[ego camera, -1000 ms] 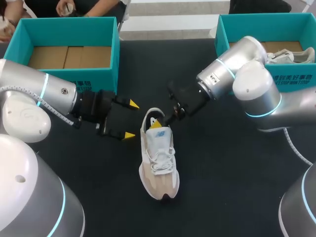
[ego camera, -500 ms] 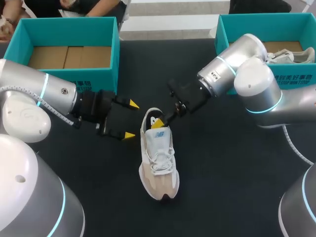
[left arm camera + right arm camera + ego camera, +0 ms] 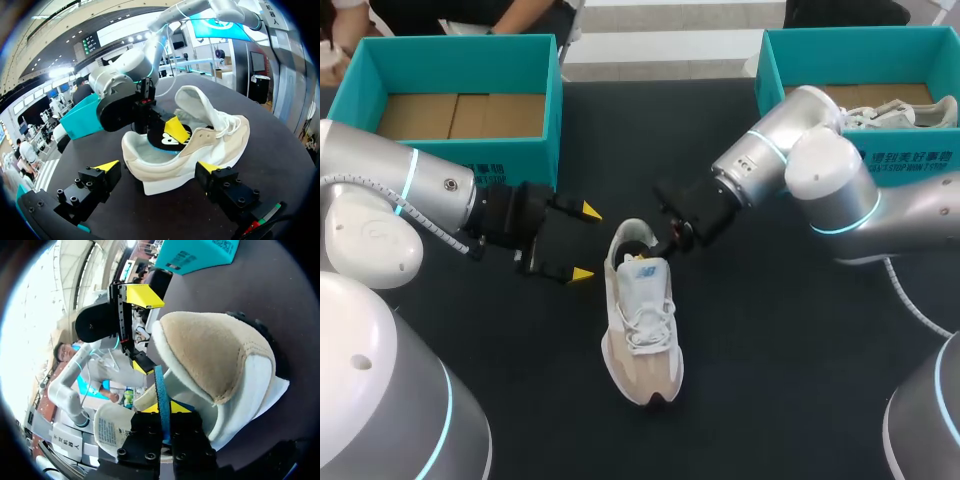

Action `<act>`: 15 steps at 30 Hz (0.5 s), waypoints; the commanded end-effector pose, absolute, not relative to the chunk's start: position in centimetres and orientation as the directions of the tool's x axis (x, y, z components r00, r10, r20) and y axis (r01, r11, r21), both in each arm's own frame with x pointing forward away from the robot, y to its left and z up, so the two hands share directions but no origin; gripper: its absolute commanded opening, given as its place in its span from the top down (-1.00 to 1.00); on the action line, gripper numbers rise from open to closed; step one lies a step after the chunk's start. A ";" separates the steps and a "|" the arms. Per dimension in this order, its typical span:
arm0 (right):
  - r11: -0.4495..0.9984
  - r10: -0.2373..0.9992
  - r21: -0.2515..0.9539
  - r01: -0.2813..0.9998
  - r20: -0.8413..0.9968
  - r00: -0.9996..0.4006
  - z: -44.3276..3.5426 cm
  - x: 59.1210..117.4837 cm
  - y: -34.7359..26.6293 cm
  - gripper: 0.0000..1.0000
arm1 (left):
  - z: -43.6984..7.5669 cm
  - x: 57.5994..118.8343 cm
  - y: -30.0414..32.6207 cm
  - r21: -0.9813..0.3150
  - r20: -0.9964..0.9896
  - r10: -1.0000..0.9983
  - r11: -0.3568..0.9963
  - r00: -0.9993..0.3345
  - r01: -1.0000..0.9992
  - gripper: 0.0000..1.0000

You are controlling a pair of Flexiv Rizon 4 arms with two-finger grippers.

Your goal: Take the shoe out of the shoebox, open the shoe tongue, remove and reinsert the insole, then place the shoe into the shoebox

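Note:
A white and beige shoe (image 3: 642, 330) lies on the black table, toe toward me; it also shows as shoe (image 3: 220, 135) and shoe (image 3: 215, 350). My right gripper (image 3: 665, 243) is at the shoe's heel opening, shut on the edge of the insole (image 3: 160, 385), a thin blue strip between its fingers. The left wrist view shows the insole (image 3: 165, 142), its black heel end raised in the opening, with the right gripper (image 3: 175, 131) on it. My left gripper (image 3: 586, 242) stands open just left of the heel, one finger on each side of the heel and apart from it.
A teal shoebox (image 3: 552, 90) with a cardboard floor stands at the back left. A second teal shoebox (image 3: 770, 70) at the back right holds another shoe (image 3: 905, 112). My right arm's elbow hangs in front of that box.
My right gripper has shut on the insole at the heel opening and shifted slightly left. The left arm and the shoe have kept still.

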State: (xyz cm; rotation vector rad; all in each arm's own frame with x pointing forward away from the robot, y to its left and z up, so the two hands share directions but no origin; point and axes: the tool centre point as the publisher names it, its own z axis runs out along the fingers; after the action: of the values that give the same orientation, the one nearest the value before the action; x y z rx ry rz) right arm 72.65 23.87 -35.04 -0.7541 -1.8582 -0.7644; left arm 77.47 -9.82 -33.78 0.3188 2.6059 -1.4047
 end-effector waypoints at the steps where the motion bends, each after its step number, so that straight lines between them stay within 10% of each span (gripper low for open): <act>1: 0.615 0.177 0.186 0.766 0.914 -0.364 -34.8 72.8 24.1 0.79 | -33.8 77.4 -10.0 -0.800 -0.243 0.109 0.540 -0.964 0.262 -1.00; 15: 0.627 0.189 0.220 0.747 0.888 -0.420 -33.1 73.9 24.7 0.32 | -33.8 77.4 -10.0 -0.800 -0.243 0.109 0.540 -0.964 0.262 -1.00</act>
State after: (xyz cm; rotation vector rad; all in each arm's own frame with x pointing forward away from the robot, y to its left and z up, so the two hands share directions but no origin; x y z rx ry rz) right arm 73.87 24.56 -33.43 -0.7367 -1.9304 -0.7749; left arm 77.47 -9.82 -33.78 0.3188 2.6059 -1.4047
